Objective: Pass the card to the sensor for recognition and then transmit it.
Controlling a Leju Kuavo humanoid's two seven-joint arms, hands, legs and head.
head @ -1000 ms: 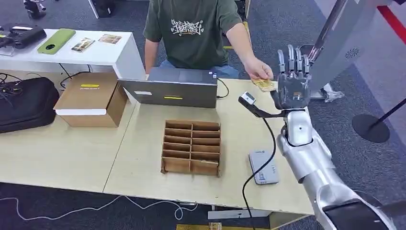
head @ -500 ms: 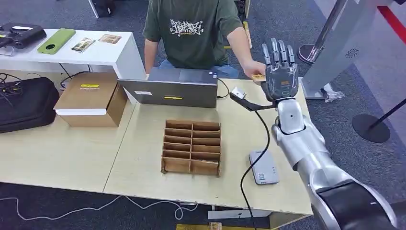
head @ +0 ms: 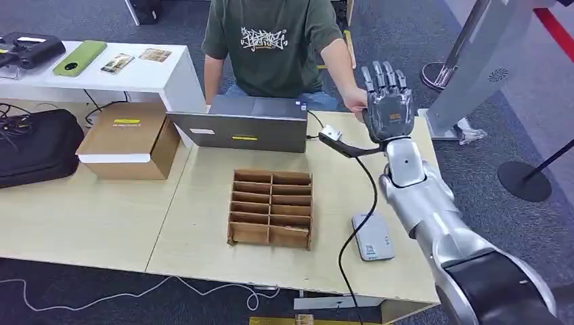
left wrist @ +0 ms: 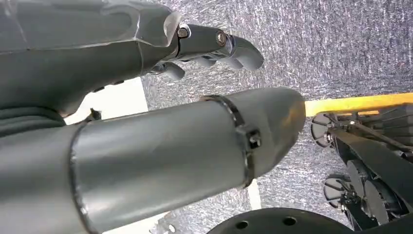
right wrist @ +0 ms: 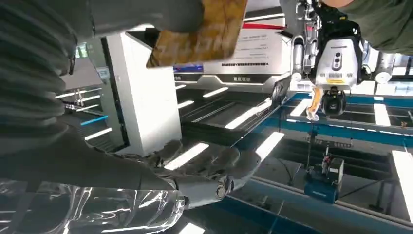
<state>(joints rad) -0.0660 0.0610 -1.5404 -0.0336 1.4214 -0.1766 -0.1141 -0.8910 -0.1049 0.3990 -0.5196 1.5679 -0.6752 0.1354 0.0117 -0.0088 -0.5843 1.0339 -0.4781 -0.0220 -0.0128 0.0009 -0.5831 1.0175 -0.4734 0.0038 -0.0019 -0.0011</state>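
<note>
The right hand [head: 388,114] is shifting left toward the person's hand [head: 355,101], fingers spread; wait, then pinch the card [right wrist: 197,33] firmly.

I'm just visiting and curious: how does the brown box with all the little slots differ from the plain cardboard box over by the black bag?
The slotted box is open-faced, divided into two columns of small compartments, and sits mid-table in front of the laptop. The plain cardboard box is closed, with a yellow label on top, and sits to the left beside the black bag. Both are brown cardboard resting on the same light wooden table.
</note>
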